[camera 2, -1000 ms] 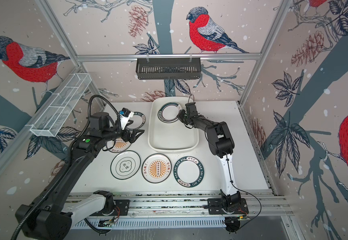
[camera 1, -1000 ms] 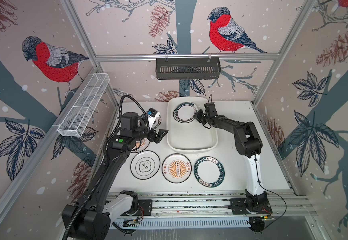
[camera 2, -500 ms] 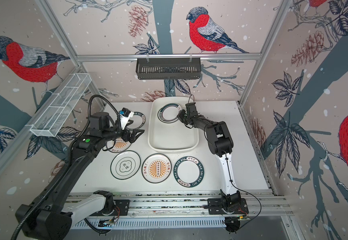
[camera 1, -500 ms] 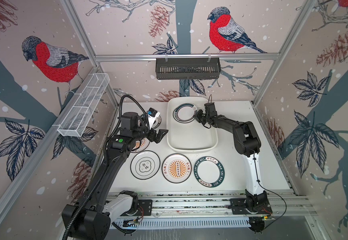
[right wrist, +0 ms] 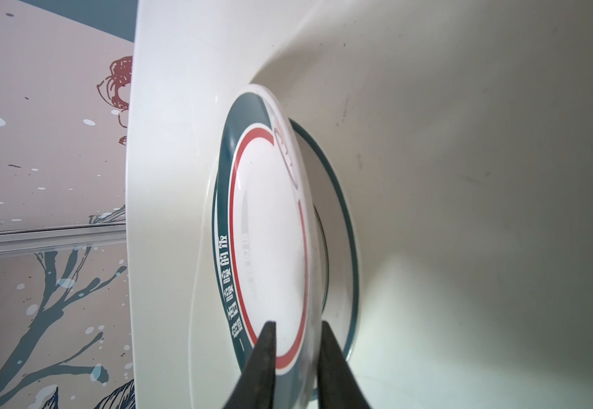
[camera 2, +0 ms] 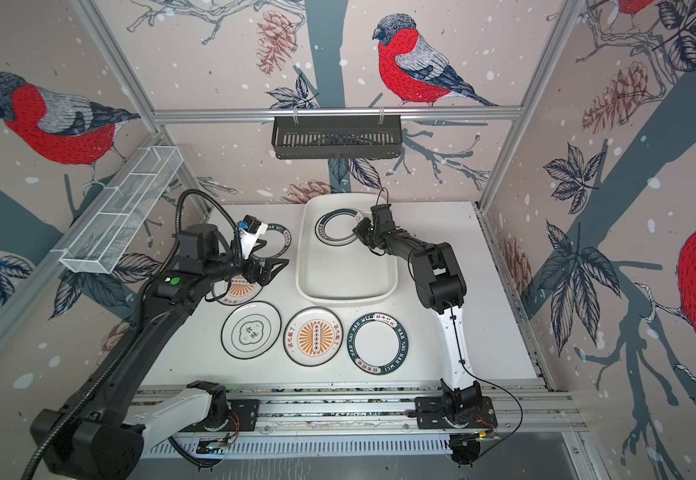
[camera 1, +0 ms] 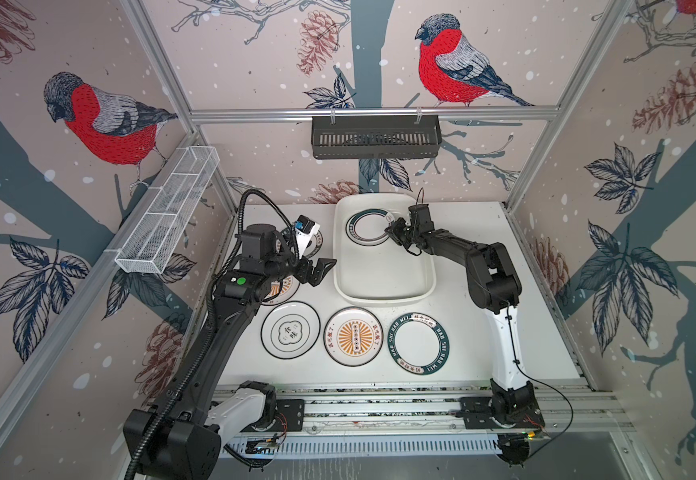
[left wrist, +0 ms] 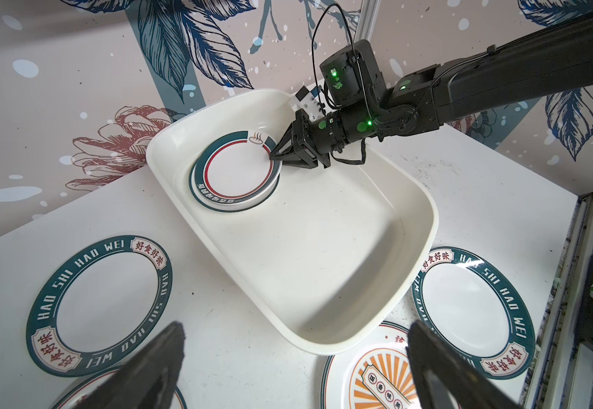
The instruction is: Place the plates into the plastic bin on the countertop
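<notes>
My right gripper (camera 1: 388, 230) straddles the 3 o'clock rim of the teal-rimmed plate (camera 1: 366, 227), which lies at the 12 o'clock end of the plastic bin (camera 1: 383, 274). I cannot tell whether it is clamped or loose. My left gripper (camera 1: 323, 272), spread wide and empty, hovers at the bin's 9 o'clock.

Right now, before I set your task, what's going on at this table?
The right gripper reaches into the plastic bin, its jaws slightly apart astride the rim of a red-ringed plate lying on another plate there; whether it grips is unclear. The left gripper hangs open above the countertop, where five plates wait.
</notes>
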`<state>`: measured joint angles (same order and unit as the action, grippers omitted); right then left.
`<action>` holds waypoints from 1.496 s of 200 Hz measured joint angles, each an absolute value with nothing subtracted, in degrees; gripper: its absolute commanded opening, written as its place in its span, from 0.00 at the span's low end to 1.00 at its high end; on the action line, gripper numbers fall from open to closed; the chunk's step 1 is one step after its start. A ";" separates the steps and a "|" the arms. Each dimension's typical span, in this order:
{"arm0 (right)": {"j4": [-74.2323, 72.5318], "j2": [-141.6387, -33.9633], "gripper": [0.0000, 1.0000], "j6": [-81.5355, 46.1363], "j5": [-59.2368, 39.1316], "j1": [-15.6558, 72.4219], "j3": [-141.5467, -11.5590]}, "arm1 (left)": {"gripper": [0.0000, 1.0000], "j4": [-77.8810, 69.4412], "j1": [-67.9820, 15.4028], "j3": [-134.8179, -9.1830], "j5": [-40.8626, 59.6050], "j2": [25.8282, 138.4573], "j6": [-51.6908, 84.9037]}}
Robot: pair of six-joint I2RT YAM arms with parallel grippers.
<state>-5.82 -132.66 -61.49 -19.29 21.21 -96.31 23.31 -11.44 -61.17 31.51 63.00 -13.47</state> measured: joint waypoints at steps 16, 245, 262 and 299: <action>-5.80 -132.66 0.24 -61.49 -19.29 21.19 -96.31 | 0.97 23.31 -11.44 -61.17 31.51 62.98 -13.47; -4.73 -131.15 0.33 -61.32 -19.22 20.93 -94.19 | 0.97 23.31 -11.44 -61.21 31.55 62.67 -13.50; -4.62 -131.02 0.33 -61.32 -19.22 20.91 -93.95 | 0.97 23.31 -11.44 -61.21 31.55 62.67 -13.50; -4.47 -130.72 0.34 -61.30 -19.22 20.91 -93.71 | 0.97 23.31 -11.44 -61.21 31.55 62.59 -13.50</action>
